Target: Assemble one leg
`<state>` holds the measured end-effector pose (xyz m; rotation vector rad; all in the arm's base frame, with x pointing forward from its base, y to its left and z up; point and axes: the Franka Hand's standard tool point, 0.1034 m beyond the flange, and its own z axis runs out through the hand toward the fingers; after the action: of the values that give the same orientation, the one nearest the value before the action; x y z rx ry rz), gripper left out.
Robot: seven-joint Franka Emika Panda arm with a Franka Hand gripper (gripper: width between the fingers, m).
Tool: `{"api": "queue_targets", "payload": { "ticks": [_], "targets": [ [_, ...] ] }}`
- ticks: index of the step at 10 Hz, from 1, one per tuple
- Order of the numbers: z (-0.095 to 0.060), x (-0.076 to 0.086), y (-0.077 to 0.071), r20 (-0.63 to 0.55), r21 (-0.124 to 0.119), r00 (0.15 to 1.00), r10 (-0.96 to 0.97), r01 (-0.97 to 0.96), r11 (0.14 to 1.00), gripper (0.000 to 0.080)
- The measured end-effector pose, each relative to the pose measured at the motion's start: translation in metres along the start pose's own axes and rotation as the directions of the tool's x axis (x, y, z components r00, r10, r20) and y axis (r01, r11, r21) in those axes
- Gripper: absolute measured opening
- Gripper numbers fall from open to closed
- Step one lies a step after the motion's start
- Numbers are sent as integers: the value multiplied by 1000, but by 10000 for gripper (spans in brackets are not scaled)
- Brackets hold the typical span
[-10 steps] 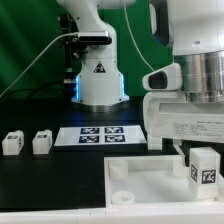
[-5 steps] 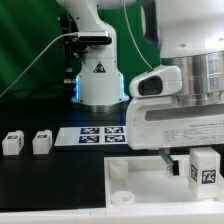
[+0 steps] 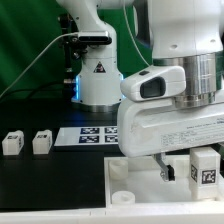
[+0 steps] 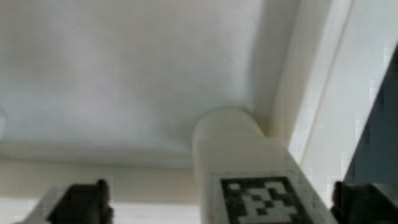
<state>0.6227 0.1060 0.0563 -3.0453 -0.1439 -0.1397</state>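
Straddling a leg (image 4: 249, 170) without touching it, the gripper (image 4: 210, 205) is spread wide, one dark fingertip (image 4: 80, 203) showing on each side in the wrist view. Closing off-centre could tip or spin that leg, standing on the white panel (image 3: 135, 178) at about four o'clock in the exterior view; two more legs (image 3: 27, 143) wait at nine o'clock beside the marker board (image 3: 95, 135).

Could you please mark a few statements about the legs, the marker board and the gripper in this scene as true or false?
1. Two legs stand side by side at the exterior view's left. True.
2. The marker board lies on top of the white panel. False: it lies on the table behind it.
3. A tagged leg shows between the jaws in the wrist view. True.
4. The gripper hovers over the two left legs. False: it is over the panel.
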Motion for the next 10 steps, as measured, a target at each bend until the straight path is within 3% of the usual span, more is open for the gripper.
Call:
{"api": "queue_targets", "payload": {
  "ticks": [1,2,3,7,10],
  "targets": [
    [0,0,0,0,1,1000,6,-6,1000,421],
    [0,0,-1,0,2,995,102,-102,995,421],
    [0,0,-1,1,3,983,184,-184,983,287],
    [0,0,-3,2,3,849,529,-529,849,288],
    [3,0,-13,22,20,548,836,-837,547,288]
  ]
}}
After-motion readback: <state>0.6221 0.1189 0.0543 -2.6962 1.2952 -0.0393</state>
